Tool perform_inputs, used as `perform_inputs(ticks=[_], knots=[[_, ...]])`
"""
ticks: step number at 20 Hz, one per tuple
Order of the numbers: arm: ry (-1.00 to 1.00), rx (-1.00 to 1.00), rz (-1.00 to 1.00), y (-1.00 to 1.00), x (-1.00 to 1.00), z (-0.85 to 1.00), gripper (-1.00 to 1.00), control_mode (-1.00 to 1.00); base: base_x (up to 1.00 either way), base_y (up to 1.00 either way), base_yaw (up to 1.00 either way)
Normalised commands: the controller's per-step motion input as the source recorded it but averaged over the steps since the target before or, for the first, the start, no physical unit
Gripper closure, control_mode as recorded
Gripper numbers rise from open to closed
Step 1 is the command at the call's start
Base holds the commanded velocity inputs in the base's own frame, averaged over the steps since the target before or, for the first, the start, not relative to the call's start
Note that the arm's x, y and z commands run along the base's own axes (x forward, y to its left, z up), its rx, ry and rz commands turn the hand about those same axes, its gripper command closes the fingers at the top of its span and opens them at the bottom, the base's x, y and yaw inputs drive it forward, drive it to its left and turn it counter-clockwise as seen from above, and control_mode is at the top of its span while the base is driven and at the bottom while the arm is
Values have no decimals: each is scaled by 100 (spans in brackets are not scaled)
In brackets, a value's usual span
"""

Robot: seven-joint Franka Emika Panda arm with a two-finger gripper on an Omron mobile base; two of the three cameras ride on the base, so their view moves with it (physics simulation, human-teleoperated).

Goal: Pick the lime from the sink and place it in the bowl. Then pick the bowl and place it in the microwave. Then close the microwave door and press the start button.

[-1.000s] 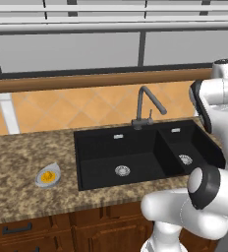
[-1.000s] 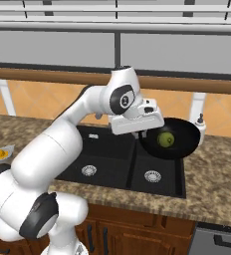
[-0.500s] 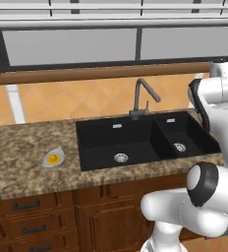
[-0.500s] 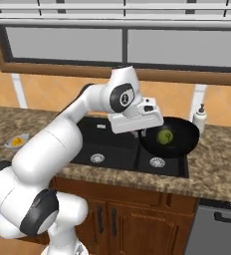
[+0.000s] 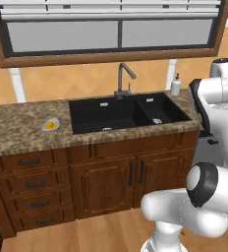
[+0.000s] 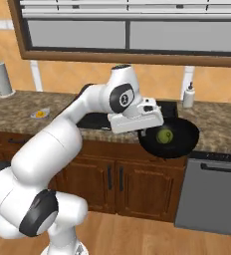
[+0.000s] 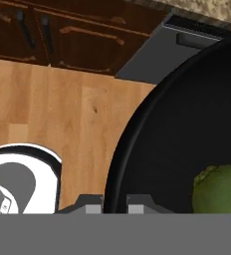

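Observation:
My gripper [image 6: 145, 131] is shut on the left rim of a wide black bowl [image 6: 179, 142], holding it in the air in front of the counter edge, above the dishwasher. The yellow-green lime [image 6: 164, 135] lies inside the bowl. In the hand view the bowl's rim [image 7: 121, 149] runs between my fingertips [image 7: 140, 202], and the lime [image 7: 221, 191] rests at the lower right. The black double-basin sink [image 5: 126, 113] sits in the granite counter, with nothing in its basins. The microwave and its door are out of view.
A grey faucet [image 5: 123, 78] stands behind the sink with a soap dispenser [image 5: 175, 84] to its right. A small plate with something yellow [image 5: 50, 125] lies on the counter's left. A paper towel roll [image 6: 2, 77] stands far left. Grey dishwasher [image 6: 212, 194], brown cabinets [image 5: 111, 182], wood floor below.
The whole picture has shifted: the base has backed away from the counter, so cabinets and floor now show. The bowl with the lime stays in my shut gripper.

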Motion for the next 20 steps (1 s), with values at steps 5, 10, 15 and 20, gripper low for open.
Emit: perform_inputs(ticks=[5,10,15,20], knots=[[0,0,0,0,0,0,100,100,-49,0,-27],[0,0,0,0,0,0,100,100,-3,0,-30],[0,0,0,0,0,0,100,100,-6,0,-33],[0,0,0,0,0,0,100,100,-6,-7,-53]])
